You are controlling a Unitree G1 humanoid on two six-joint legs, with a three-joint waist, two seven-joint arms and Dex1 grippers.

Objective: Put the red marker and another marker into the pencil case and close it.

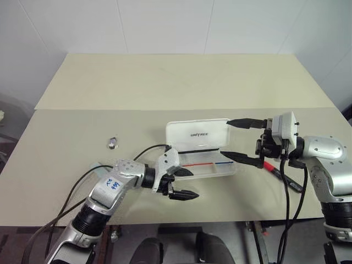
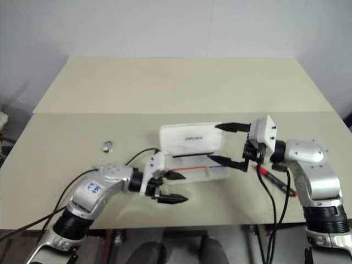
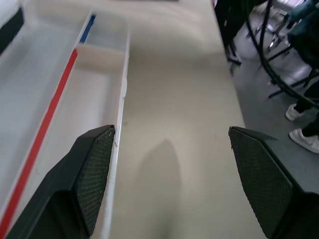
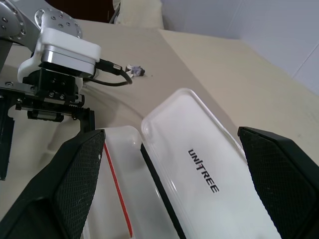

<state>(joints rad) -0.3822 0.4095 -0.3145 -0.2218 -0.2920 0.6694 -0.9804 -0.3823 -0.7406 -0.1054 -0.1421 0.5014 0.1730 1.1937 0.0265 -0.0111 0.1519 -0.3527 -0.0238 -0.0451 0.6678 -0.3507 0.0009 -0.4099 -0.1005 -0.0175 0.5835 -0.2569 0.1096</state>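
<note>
Both jaws wide, empty: left gripper (image 1: 180,183), right gripper (image 1: 237,140) flanking open pencil case (image 1: 199,132).

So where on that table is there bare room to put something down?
The far table behind the open pencil case is bare. So is the near table's left side, apart from a small crumpled scrap. It's crowded around the case: the left gripper at its near-left corner, the right gripper at its right end, the red marker beneath.

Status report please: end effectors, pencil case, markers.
Left end effector open at case's near edge, empty. Right end effector open, empty. Pencil case open; tray looks empty. Red marker on table, behind right end effector.
</note>
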